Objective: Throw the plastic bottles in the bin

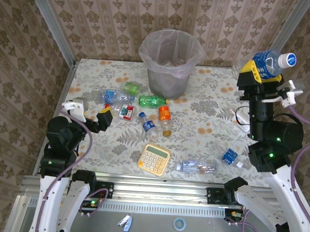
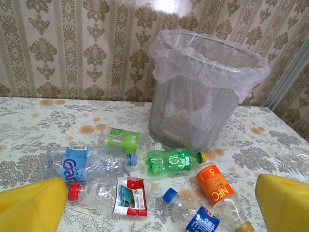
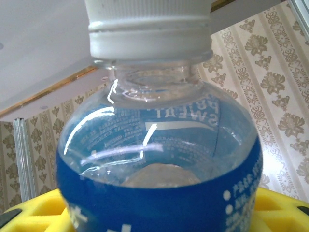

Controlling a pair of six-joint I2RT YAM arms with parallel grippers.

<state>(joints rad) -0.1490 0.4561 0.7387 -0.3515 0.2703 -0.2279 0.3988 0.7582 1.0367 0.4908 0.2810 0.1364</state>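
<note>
The right jaws, partly closed, grip a blue-labelled bottle (image 1: 271, 62) by its body. Its white cap sticks out beyond them, high over the far right corner of the desk (image 1: 206, 132). The bin (image 1: 167, 82) stands at the middle of the far edge, well to the left of that bottle. The left jaws are wide open and empty near the left edge, facing the loose bottles (image 1: 151, 100).

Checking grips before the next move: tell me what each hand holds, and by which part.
The right hand grips the blue-labelled bottle around its body, cap end free. The left hand is open, holding nothing.
</note>
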